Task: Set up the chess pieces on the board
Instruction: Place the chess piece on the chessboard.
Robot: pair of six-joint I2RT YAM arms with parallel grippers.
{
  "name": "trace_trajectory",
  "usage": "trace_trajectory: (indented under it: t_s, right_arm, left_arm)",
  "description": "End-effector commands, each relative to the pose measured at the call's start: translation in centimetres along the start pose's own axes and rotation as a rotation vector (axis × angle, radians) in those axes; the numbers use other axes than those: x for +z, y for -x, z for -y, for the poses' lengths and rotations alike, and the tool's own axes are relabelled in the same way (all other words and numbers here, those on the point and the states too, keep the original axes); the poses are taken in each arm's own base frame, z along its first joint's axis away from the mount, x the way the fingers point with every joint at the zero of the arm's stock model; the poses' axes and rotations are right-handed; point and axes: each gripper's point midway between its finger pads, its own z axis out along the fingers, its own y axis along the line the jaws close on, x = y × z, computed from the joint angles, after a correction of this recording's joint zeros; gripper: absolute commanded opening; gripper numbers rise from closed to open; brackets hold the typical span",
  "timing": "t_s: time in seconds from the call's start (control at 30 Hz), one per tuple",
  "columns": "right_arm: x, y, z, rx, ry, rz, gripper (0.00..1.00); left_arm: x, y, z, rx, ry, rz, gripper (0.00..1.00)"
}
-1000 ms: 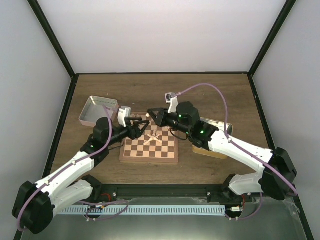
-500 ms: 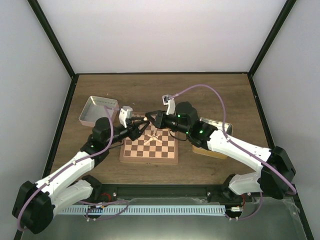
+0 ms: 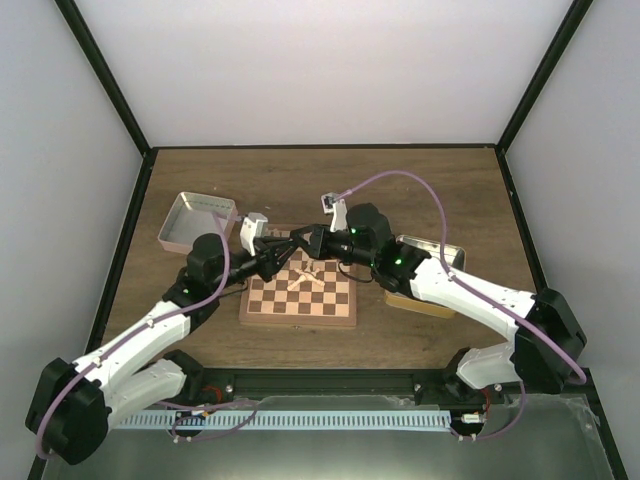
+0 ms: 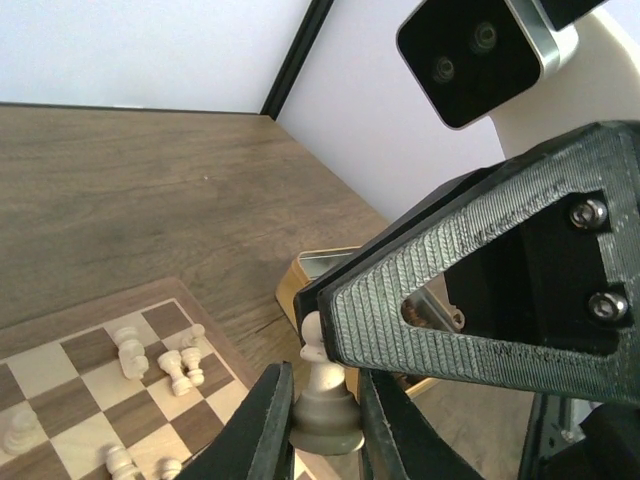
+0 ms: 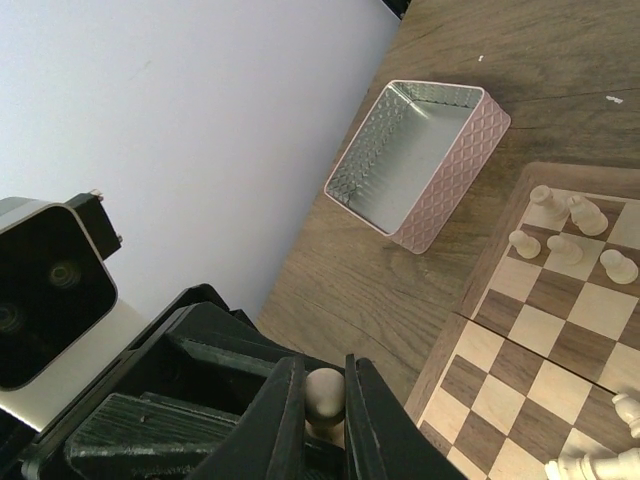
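Observation:
A pale cream pawn (image 4: 322,385) hangs in the air over the far edge of the board (image 3: 330,312), held by both grippers. My left gripper (image 4: 322,425) is shut on its wide base. My right gripper (image 5: 316,400) is shut on its round head (image 5: 325,392). From above, the left gripper (image 3: 284,250) and the right gripper (image 3: 304,241) meet tip to tip. Several other chess pieces (image 3: 306,273) lie tipped over on the checks; more chess pieces (image 5: 565,218) show in the right wrist view and in the left wrist view (image 4: 180,368).
An empty pink tray (image 3: 195,220) sits on the table left of the board, also seen as the pink tray (image 5: 420,160). An open tan tin lies right of the board. Both arms cross over the board's far side.
The right gripper held the pawn nearly in place. The left gripper's jaws went from wide open to closed on the pawn's base.

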Motion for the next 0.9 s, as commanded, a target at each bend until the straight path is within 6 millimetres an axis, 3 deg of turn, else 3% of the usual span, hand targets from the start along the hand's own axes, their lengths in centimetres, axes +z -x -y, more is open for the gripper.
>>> trace_trajectory:
  t_s: [0.0,0.1,0.17,0.27,0.43,0.53,0.7,0.87]
  right_arm:
    - [-0.3,1.0,-1.2,-0.020,0.026,0.012,0.06]
    - [-0.5,1.1,-1.1,-0.018,0.015,0.008,0.13]
    - [-0.9,1.3,-0.8,-0.008,-0.012,-0.011,0.37]
    - [-2.0,1.7,-0.8,-0.010,-0.010,-0.071,0.55]
    - [-4.5,2.3,-2.0,-0.073,0.040,-0.143,0.56]
    - [-5.3,1.9,-3.1,-0.121,0.053,-0.210,0.56]
    - [-6.8,0.8,-5.1,-0.168,0.154,-0.252,0.56]
    - [-7.3,-0.1,-5.1,-0.171,0.179,-0.280,0.48]
  left_arm:
    - [0.1,1.6,1.0,0.036,-0.033,0.036,0.11]
    - [0.0,1.7,1.2,0.056,-0.042,0.040,0.04]
    - [-0.1,1.8,1.8,0.081,-0.068,0.041,0.04]
    - [-0.1,1.8,2.7,0.130,-0.110,0.035,0.04]
    - [-0.2,1.4,3.8,0.298,-0.128,0.004,0.04]
    - [-0.6,1.0,4.8,0.447,-0.156,-0.016,0.04]
    - [-0.5,1.4,4.9,0.567,-0.137,-0.069,0.04]
    - [-1.3,1.3,6.7,0.696,-0.224,-0.070,0.04]
